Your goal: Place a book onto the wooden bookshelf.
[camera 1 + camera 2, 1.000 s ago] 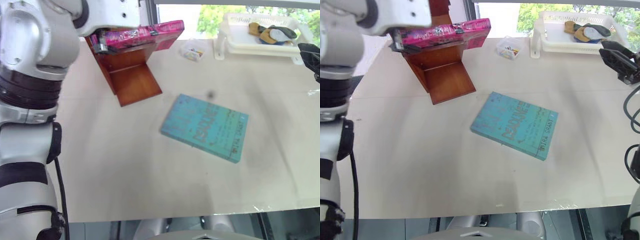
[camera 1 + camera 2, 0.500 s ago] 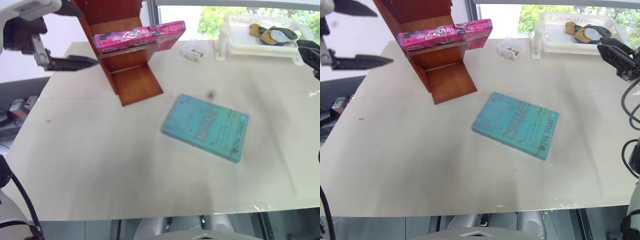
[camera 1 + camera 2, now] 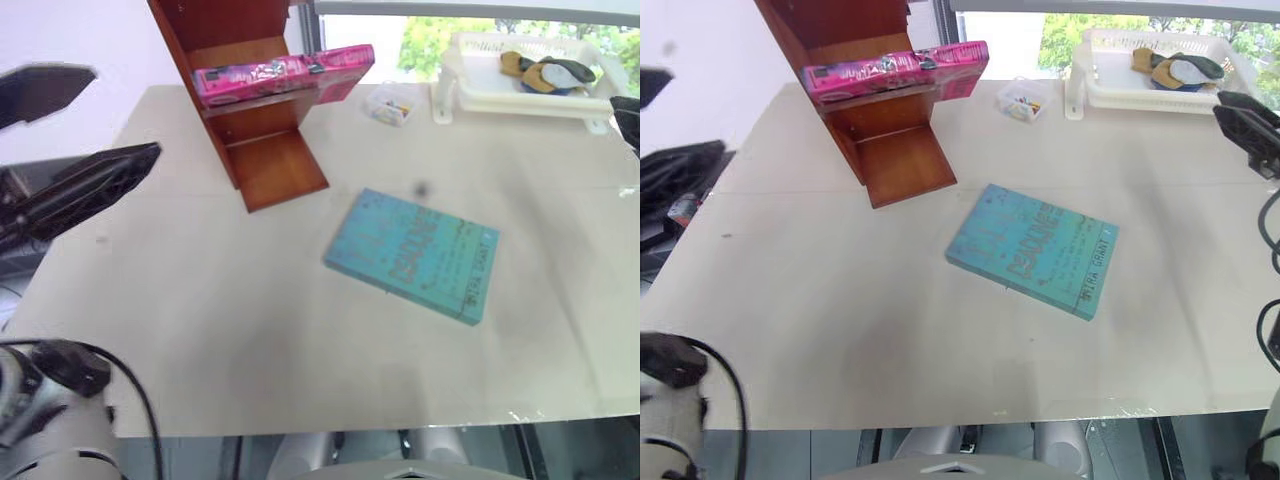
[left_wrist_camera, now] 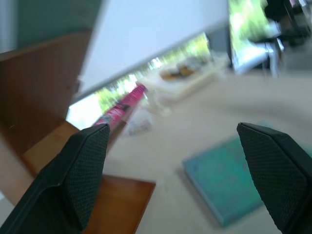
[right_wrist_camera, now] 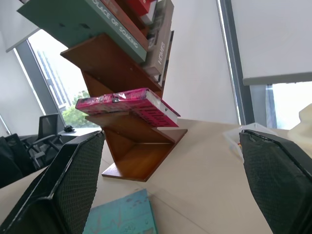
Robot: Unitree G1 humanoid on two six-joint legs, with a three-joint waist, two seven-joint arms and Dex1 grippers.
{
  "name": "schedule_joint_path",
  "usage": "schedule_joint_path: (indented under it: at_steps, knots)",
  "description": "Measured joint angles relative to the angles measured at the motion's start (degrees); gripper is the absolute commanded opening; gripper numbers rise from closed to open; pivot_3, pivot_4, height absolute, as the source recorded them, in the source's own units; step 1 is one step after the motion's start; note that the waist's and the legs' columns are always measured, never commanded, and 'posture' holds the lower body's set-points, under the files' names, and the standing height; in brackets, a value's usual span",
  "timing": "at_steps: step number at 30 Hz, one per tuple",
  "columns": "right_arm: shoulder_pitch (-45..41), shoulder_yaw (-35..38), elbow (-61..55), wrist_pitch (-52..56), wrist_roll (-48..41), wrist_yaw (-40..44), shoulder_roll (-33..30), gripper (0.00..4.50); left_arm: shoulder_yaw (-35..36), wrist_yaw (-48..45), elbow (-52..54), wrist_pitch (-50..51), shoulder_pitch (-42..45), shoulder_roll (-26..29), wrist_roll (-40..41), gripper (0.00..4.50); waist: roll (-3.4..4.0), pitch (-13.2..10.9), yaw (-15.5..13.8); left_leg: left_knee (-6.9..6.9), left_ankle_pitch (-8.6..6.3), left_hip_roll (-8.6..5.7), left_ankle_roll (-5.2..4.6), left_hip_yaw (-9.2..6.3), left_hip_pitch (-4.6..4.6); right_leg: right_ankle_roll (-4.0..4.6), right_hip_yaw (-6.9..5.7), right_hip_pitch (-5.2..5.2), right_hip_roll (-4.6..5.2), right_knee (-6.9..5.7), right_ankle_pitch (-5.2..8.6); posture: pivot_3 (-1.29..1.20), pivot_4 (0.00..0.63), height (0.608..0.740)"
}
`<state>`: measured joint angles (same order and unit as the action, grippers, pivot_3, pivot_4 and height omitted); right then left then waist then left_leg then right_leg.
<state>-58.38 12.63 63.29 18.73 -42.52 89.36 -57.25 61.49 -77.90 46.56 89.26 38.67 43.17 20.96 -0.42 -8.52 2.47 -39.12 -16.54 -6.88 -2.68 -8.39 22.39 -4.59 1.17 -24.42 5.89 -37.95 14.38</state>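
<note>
The left tool (image 3: 70, 150) hangs off the table's (image 3: 840, 330) left edge with its two black fingers (image 3: 95, 180) spread wide and nothing between them. One wooden bookshelf (image 3: 262, 150) stands at the far left of the table, its base plate flat on the surface. One pink book (image 3: 285, 73) lies flat on a lower shelf, its right end jutting out past the shelf's edge. The right wrist view shows more books (image 5: 122, 24) stacked on the shelves above it; how many I cannot tell. One teal book (image 3: 1032, 248) lies flat near the middle of the table, turned at a slant, well apart from the bookshelf. Bare table runs all around it, widest towards the left edge. One small clear box (image 3: 390, 103) sits just right of the pink book's jutting end, and one white basket (image 3: 520, 95) stands at the far right corner with some things inside. The right tool (image 3: 1252, 130) hangs at the right edge, near the basket, fingers wide apart and empty.
</note>
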Motion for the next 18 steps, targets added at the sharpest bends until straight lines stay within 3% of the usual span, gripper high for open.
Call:
schedule_joint_path:
  at_steps: [3, 4, 5, 7, 10, 14, 18]
  knots:
    - [1.38, 0.89, -0.83, 0.11, -0.61, 0.00, -0.69, 4.50, 2.82, 7.11, -0.04, -1.03, -9.04, -12.41, 0.45, 4.47, -0.03, -0.02, -0.46, 0.08, -0.01, 0.08, 0.03, -0.07, -0.57, 0.09, -0.11, 0.71, -0.07, 0.23, -0.10, 0.00, 0.150, 0.740]
    - [1.38, 0.94, -0.87, 0.12, -0.65, 0.00, -0.74, 4.50, 2.75, 7.69, -0.09, -1.21, -9.71, -13.35, 0.42, 4.47, -0.03, -0.02, -0.49, 0.08, -0.01, 0.08, 0.03, -0.06, -0.61, 0.08, -0.11, 0.75, -0.07, 0.25, -0.12, 0.00, 0.150, 0.740]
    - [2.00, 1.81, -1.59, 0.17, -0.86, 0.00, -1.25, 4.50, -0.38, 13.14, -1.08, -5.36, -13.38, -20.35, -0.17, 4.47, 0.04, 0.05, -0.76, 0.06, -0.02, 0.06, 0.03, -0.01, -0.73, 0.02, -0.05, 0.90, -0.05, 0.29, -0.18, 0.00, 0.150, 0.740]
    - [2.58, 1.90, -2.15, 0.17, -0.94, 0.00, -1.32, 4.50, -5.40, 17.23, -2.85, -9.31, -17.29, -24.08, -1.37, 4.47, -0.02, 0.06, -0.94, 0.03, -0.02, 0.07, 0.02, -0.02, -0.70, 0.02, -0.03, 0.90, -0.06, 0.33, -0.23, 0.00, 0.150, 0.740]
    - [5.45, 2.29, -2.95, 0.29, -0.97, 0.00, -2.06, 4.50, -19.53, 23.82, -7.58, -17.55, -24.67, -30.55, -1.82, 4.47, -0.06, 0.04, -1.82, -0.01, -0.03, 0.07, 0.00, 0.00, -0.59, 0.02, 0.16, 0.79, -0.05, 0.32, -0.25, 0.00, 0.150, 0.740]
    - [8.22, 3.36, -4.99, 0.47, -1.27, 0.00, -2.64, 4.50, -25.60, 28.29, -9.89, -23.37, -23.09, -30.69, -1.11, 4.47, 0.01, 0.08, -2.26, 0.11, -0.03, 0.07, 0.01, 0.00, -0.62, 0.03, 0.11, 0.77, -0.05, 0.33, -0.25, 0.00, 0.150, 0.740]
    - [16.36, 3.90, -8.37, -0.27, -1.19, 0.02, -3.80, 4.50, -32.34, 33.17, -14.36, -28.42, -23.78, -27.84, -1.36, 4.47, 0.03, 0.09, -2.42, 0.13, -0.06, 0.07, -0.05, 0.09, -0.62, 0.02, 0.12, 0.74, -0.05, 0.38, -0.25, 0.00, 0.150, 0.740]
